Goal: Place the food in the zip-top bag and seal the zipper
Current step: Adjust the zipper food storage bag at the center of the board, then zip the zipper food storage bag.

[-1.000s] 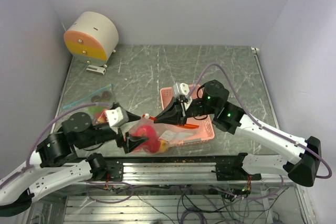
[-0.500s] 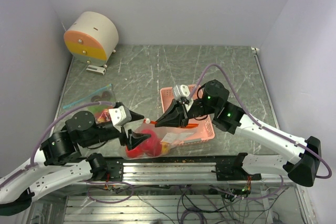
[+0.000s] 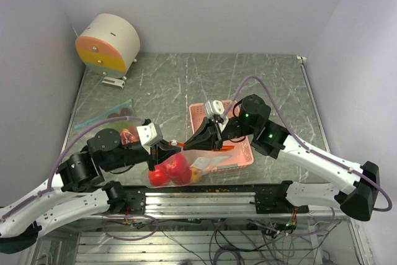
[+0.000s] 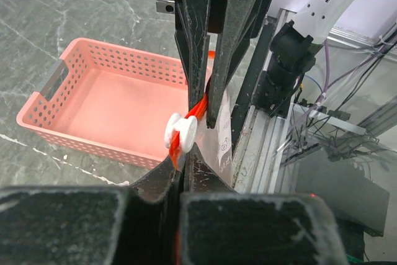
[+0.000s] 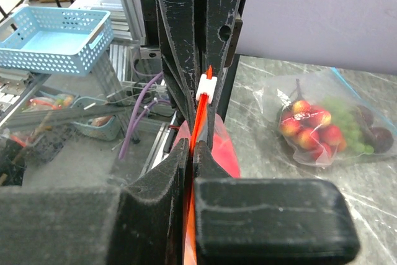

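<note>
Grey marbled table, pale walls around it. At the near edge lies a clear bag with red apples inside. Its orange zipper is held by the two arms. The left gripper is clamped on the zipper at one end, the white slider just beside its tips. The right gripper is pinched tight on the zipper near the same end, close to the slider. A pink tray stands just behind the bag. A second bag of small fruit lies to the left.
</note>
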Controlling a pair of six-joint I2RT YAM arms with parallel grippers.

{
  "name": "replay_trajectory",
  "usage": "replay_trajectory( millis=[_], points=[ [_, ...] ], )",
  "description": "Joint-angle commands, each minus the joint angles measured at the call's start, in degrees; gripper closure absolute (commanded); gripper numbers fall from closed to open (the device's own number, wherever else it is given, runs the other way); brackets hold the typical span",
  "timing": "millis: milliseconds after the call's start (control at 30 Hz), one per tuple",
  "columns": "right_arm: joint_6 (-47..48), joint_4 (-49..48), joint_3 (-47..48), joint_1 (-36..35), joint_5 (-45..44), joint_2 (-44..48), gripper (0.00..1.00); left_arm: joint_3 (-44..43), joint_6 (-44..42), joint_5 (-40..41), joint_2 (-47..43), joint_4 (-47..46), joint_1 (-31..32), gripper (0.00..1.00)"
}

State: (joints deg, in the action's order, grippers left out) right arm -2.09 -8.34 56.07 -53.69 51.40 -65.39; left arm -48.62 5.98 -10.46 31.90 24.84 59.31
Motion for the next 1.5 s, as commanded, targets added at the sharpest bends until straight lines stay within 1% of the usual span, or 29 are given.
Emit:
replay_trajectory(
  millis=[0,33,100,133,167,300,367,567,767,833,933,967,1133,1333,1367,1467],
  points=[
    [0.3,-1.5,-0.3,0.3,-3.2,1.9,0.99,0.6,1.8,-0.6,-1.3,-0.8,-0.2,0.93],
    [0.3,-1.7,-0.4,0.3,-4.2,2.1,0.92,0.6,2.0,-0.8,-1.8,-0.8,-0.2,0.93],
    [-0.2,-2.6,-0.4,0.3,-6.3,2.4,0.74,0.5,2.2,-0.4,-2.8,-0.6,-0.2,0.93],
    [-0.6,-3.3,-0.4,0.4,-7.0,2.5,0.7,0.5,2.4,0.2,-3.3,-0.5,-0.2,0.93],
    [-1.2,-4.4,-0.3,0.4,-7.1,2.4,0.62,0.6,2.4,0.5,-3.8,-0.4,-0.2,0.93],
    [-3.8,-8.3,0.9,0.5,-4.7,0.5,0.5,0.8,2.8,0.7,-4.1,-0.4,-0.1,0.93],
    [-5.2,-9.8,2.9,0.5,-2.3,-1.9,0.47,0.7,2.8,0.3,-3.6,-0.4,-0.2,0.93],
    [-10.9,-14.5,6.0,0.4,2.5,-7.9,0.47,0.1,2.7,-0.1,-1.6,0.5,-0.1,0.93],
    [-13.9,-18.9,5.3,0.4,7.1,-9.1,0.47,0.3,2.7,0.6,-2.2,0.8,-0.1,0.93],
    [-14.4,-18.9,5.3,0.4,8.0,-9.3,0.5,0.3,2.7,0.9,-2.7,0.9,-0.2,0.93],
    [-14.6,-17.4,5.8,0.4,7.7,-10.0,0.6,0.2,2.7,1.3,-2.9,1.0,-0.1,0.93],
    [-14.7,-17.1,5.9,0.4,7.7,-10.3,0.61,0.2,2.8,1.4,-2.9,1.1,-0.1,0.93],
    [-14.5,-13.7,7.3,0.4,7.1,-11.8,0.61,0.2,2.8,1.7,-3.1,1.3,-0.2,0.93],
    [-14.9,-13.5,7.7,0.4,5.8,-11.7,0.6,0.0,2.8,2.5,-3.1,1.8,-0.1,0.93],
    [-14.8,-13.0,7.9,0.3,5.4,-11.7,0.61,-0.1,2.8,2.6,-3.0,1.9,-0.1,0.93],
    [-14.3,-12.1,8.1,0.2,5.0,-11.9,0.72,-0.1,2.8,2.7,-3.0,1.9,-0.1,0.93]
  ],
)
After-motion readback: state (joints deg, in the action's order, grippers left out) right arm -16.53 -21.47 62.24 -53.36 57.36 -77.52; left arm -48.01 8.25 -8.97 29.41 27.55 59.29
